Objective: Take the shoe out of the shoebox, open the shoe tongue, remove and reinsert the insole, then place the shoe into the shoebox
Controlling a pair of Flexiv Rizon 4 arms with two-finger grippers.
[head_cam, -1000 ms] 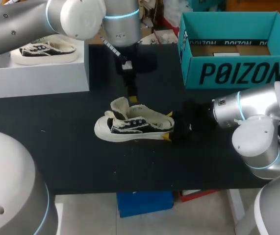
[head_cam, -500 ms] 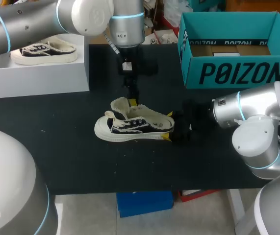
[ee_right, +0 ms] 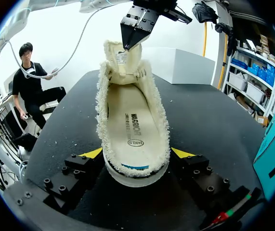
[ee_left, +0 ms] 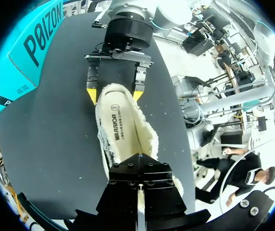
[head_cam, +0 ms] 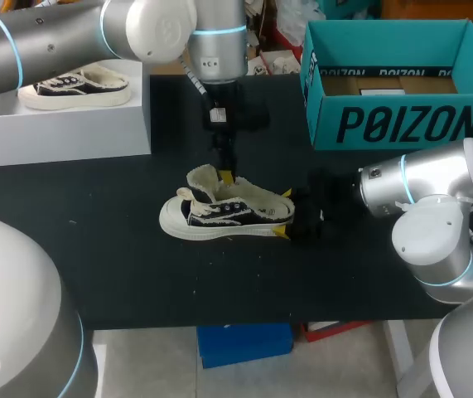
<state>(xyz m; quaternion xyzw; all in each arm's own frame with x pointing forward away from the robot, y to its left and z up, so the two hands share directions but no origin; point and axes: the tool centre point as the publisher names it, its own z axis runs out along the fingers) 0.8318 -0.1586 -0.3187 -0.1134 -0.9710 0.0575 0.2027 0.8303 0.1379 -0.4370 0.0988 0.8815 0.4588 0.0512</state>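
Head view: shoe [head_cam: 228, 214] is lying central on the table [head_cam: 137, 265]; right gripper [head_cam: 285, 214] is clamping its heel, left gripper [head_cam: 226, 176] is pinching the upright tongue [head_cam: 203, 181].

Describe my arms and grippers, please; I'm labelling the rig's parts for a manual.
Left arm and right arm: smooth silver-grey tubes, rounded white joint caps, thin light-blue rings. Left gripper and right gripper: black, boxy, bolt-studded bodies with two slim black fingers ending in bright yellow tips.
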